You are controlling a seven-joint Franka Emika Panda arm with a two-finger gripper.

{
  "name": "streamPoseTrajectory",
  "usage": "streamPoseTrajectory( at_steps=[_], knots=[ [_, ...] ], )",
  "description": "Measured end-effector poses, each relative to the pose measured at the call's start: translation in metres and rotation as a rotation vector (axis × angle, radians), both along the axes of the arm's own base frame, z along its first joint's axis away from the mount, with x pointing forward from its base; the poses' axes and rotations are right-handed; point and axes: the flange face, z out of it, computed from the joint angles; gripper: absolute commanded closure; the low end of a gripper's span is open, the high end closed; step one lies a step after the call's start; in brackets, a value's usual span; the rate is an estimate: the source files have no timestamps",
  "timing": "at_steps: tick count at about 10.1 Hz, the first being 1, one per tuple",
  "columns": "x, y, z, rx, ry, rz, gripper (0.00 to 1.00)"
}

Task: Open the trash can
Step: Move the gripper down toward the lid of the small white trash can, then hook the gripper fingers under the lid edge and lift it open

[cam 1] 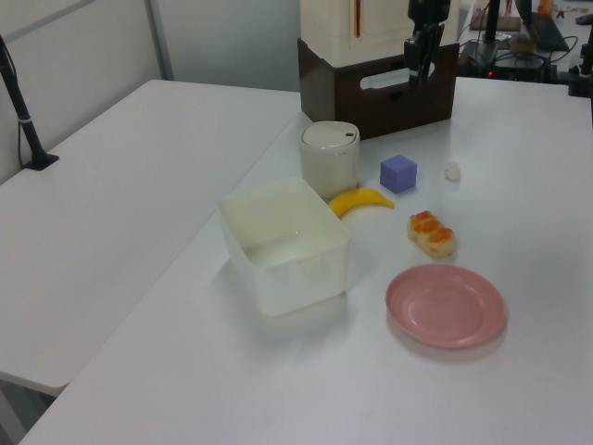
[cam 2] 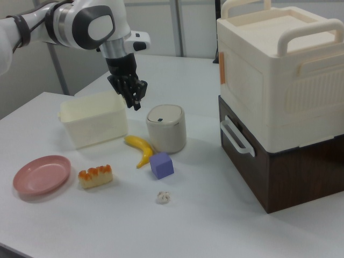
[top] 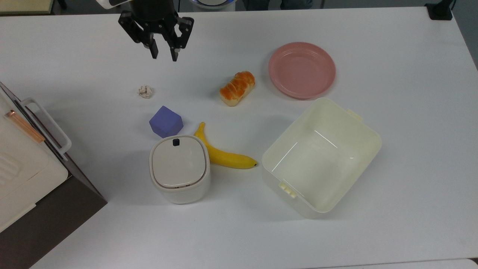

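While the gripper [top: 163,57] hangs over the tabletop's far edge in the top view, jaws slightly apart and empty, the trash can [top: 179,168] sits lid-up nearer the middle, touching the banana [top: 224,155], purple cube [top: 166,121] just behind it. Risk: the black button [top: 175,142] is small, so a slightly off descent hits the lid or cube and shoves the bin
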Motion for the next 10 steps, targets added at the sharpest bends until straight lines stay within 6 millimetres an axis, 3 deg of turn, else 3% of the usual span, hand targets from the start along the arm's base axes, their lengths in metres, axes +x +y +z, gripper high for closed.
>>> streamPoseTrajectory(
  at_steps=[2, 5, 8, 10],
  knots=[
    [0.014, 0.000, -0.003, 0.013, -0.079, 0.013, 0.97],
    [0.044, 0.003, -0.024, 0.017, -0.198, 0.024, 1.00],
    [0.082, 0.021, -0.084, 0.019, -0.273, 0.049, 1.00],
    [0.093, 0.031, -0.117, 0.022, -0.255, 0.063, 1.00]
  ],
)
